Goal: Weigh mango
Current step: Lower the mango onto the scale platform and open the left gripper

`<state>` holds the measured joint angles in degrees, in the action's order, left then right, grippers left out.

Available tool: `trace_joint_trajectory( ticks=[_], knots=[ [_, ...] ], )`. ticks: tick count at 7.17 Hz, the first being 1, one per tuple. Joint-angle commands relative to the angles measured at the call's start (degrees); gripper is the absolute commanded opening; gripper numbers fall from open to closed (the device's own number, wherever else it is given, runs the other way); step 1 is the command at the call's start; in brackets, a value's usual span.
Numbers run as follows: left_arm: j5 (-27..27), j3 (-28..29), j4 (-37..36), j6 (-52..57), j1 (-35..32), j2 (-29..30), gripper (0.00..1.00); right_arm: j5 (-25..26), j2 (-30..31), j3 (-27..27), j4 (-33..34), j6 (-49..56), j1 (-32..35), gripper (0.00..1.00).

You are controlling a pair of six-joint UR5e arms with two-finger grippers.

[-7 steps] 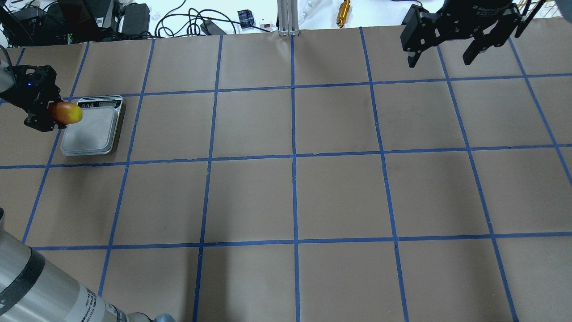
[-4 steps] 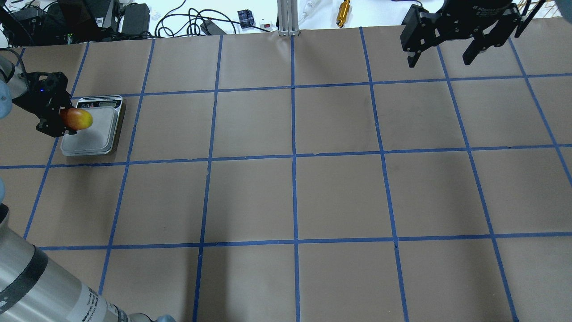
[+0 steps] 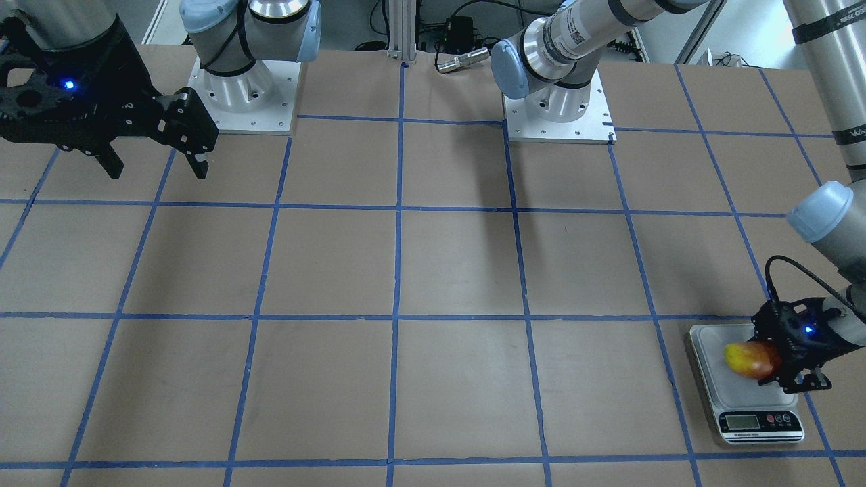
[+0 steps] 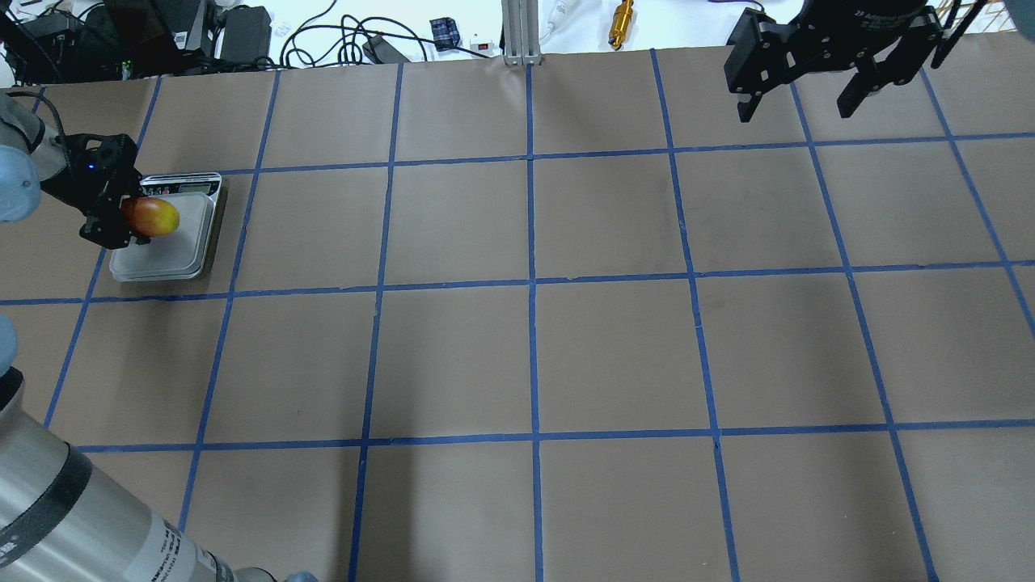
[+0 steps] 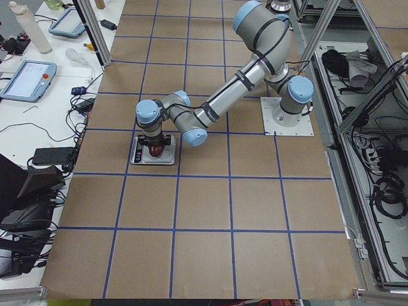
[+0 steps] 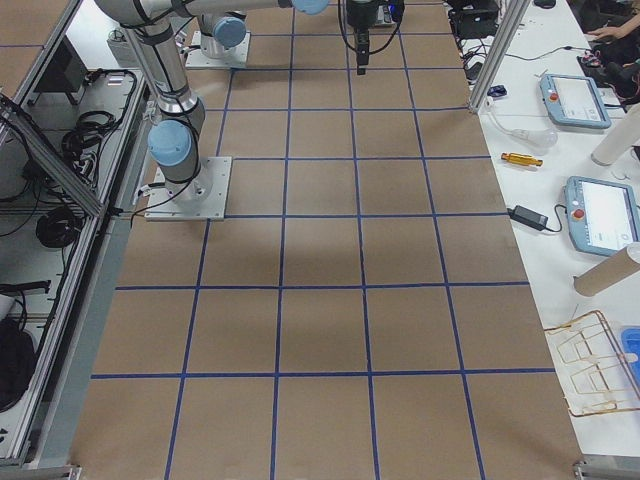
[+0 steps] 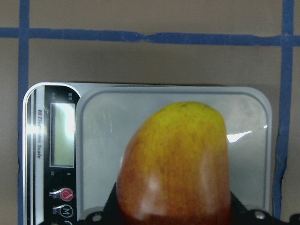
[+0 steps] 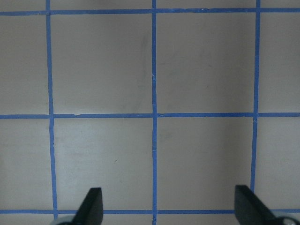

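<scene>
The mango [image 4: 152, 217], yellow at one end and red-orange at the other, is held in my left gripper [image 4: 133, 218], which is shut on it over the platform of the grey scale [image 4: 182, 250]. The front view shows the mango [image 3: 747, 359] above the scale [image 3: 724, 392]. In the left wrist view the mango [image 7: 176, 164] fills the lower middle, with the scale [image 7: 103, 136] below it. I cannot tell whether the mango touches the platform. My right gripper [image 4: 804, 101] is open and empty at the far right, high above the table; its fingertips [image 8: 91, 204] show in the right wrist view.
The scale's display and buttons [image 7: 61, 140] are at its end toward the table's far edge. Cables, boxes and a brass part [image 4: 621, 20] lie beyond that far edge. Blue tape lines divide the brown table [image 4: 534, 323] into squares.
My left gripper has carried the mango to the right, from the scale's left edge to over its platform. The right arm has not moved.
</scene>
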<state>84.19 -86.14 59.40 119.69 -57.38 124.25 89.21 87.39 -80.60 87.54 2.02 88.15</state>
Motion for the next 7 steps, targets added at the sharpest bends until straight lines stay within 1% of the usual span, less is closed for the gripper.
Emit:
trace_joint_trajectory(
  ticks=[1,2,3,5,7],
  knots=[
    [-0.08,0.01,-0.33,0.1,-0.02,0.64,0.74,0.0,0.06,0.0,0.0,0.0,0.0,1.0],
    [0.1,0.01,-0.33,-0.07,-0.02,0.64,1.0,0.0,-0.02,0.0,0.0,0.0,-0.09,1.0],
    [0.19,0.1,-0.25,0.01,-0.02,-0.06,1.0,0.0,0.06,0.0,0.0,0.0,0.0,1.0],
    [0.36,0.45,1.07,-0.42,0.16,-3.47,1.0,0.0,0.06,0.0,0.0,0.0,0.0,1.0],
    [0.97,0.62,7.63,-3.75,0.07,-9.61,1.0,0.0,0.06,0.0,0.0,0.0,-0.09,1.0]
  ],
)
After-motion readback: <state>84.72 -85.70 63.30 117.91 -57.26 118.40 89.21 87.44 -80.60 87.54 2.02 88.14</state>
